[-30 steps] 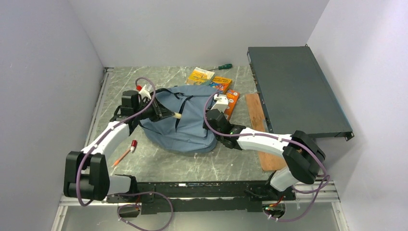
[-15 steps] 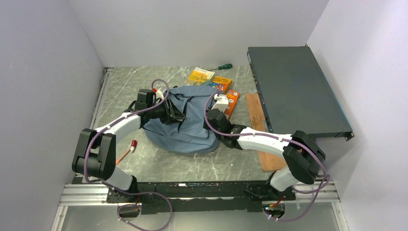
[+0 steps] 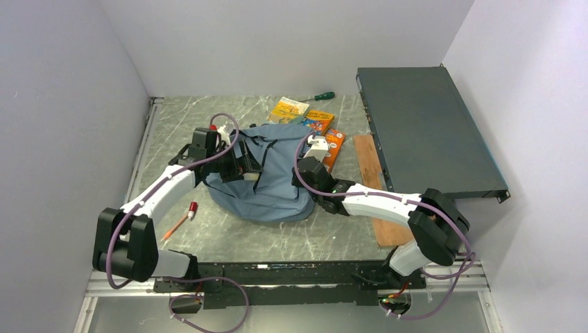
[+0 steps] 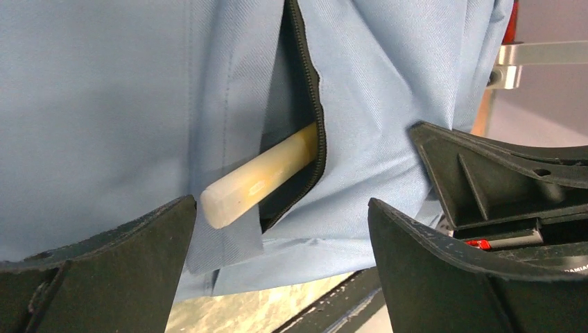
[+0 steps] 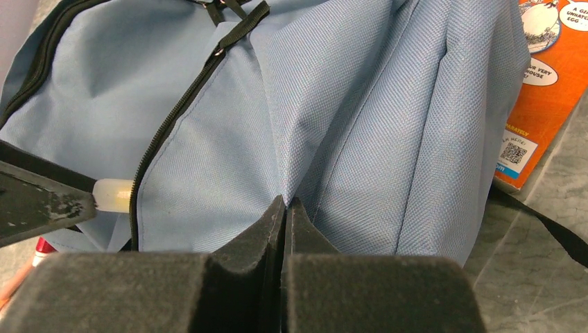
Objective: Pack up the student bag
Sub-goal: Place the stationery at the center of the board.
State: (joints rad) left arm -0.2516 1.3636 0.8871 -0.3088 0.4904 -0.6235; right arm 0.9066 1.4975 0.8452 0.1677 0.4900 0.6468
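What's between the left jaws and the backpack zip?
A cream cylindrical stick, poking from the grey-blue fabric backpack's zip, free of the open left gripper; left wrist view.

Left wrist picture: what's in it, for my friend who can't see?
A cream-coloured stick pokes out of the black zip opening of a soft grey-blue fabric backpack. Two black fingers stand wide apart below it, holding nothing.

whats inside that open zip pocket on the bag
A pale cream stick lies partly inside the student bag, its near end poking out of the open zip slit. Its far end, and anything else in the pocket, is covered by the fabric.
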